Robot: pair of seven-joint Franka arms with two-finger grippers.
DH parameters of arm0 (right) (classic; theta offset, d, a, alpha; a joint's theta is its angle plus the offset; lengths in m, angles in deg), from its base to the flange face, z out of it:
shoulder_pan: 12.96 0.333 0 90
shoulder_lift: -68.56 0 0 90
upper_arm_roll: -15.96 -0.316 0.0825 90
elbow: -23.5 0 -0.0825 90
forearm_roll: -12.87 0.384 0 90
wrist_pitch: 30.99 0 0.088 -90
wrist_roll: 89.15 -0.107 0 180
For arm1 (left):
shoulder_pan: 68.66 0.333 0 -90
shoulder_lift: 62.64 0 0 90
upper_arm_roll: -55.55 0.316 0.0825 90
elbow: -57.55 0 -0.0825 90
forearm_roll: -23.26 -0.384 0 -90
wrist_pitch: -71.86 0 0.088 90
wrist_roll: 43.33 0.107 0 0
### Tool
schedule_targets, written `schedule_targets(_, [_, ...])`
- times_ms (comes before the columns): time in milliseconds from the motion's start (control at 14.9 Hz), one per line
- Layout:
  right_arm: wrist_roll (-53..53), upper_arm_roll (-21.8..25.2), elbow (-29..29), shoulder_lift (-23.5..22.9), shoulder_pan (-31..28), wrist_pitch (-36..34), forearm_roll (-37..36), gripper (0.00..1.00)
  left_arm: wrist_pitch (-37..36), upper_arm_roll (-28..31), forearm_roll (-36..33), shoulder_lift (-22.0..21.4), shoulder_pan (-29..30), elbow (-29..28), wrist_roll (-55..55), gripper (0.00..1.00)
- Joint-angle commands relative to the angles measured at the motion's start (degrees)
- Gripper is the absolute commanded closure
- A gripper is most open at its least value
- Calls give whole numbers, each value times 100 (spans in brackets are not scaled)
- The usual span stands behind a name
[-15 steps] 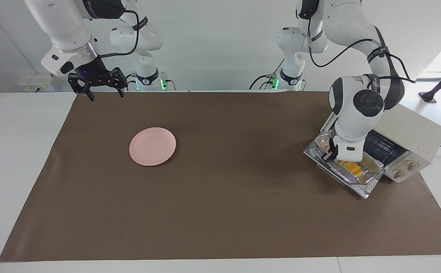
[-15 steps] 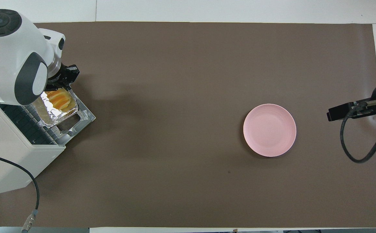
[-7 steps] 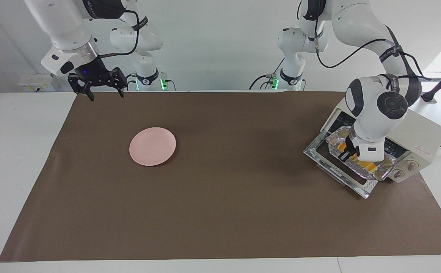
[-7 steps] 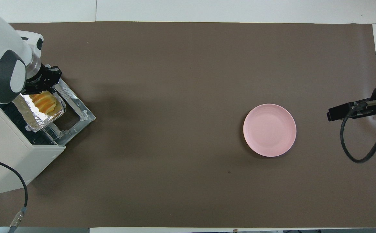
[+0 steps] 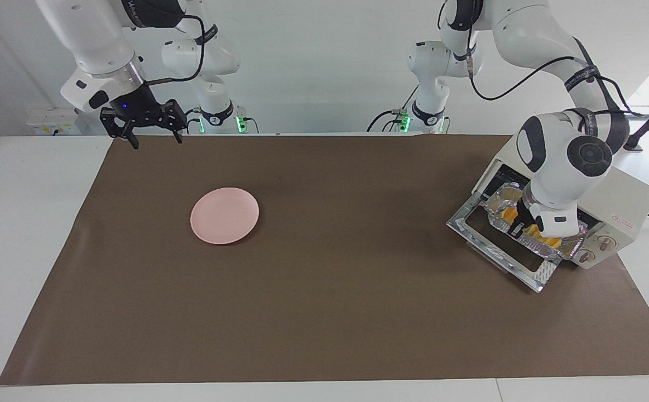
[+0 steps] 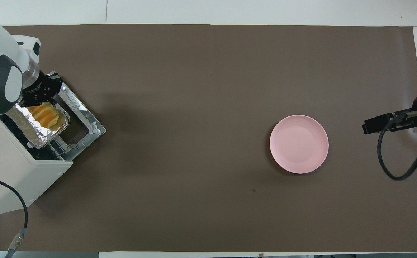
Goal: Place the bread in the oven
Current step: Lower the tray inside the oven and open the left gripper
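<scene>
Gripping foil tray (image 5: 530,237), apparently: left hand (image 5: 520,224).

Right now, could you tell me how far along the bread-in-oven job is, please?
Done: the oven door is down and the bread lies in the foil tray at its mouth. In hand: the left gripper, shut on the tray's rim. Left: seating the tray, closing the door. The right gripper waits, open.

Bright, even light; soft shadows

Bread (image 6: 45,114) in tray (image 6: 32,129), oven (image 6: 11,175) mouth.
</scene>
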Motion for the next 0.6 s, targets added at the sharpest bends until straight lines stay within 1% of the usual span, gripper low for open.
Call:
schedule_targets(0, [28, -50, 64, 67, -76, -35, -44, 0, -160, -31, -83, -99, 50, -53, -127, 100])
schedule_targets(335, [28, -50, 64, 67, -76, -35, -44, 0, -169, -31, -100, -239, 85, -326, 14, 100])
schedule_targets(536, [28, -50, 64, 67, -76, -35, -44, 0, -178, -31, -109, -275, 173, -396, 215, 100])
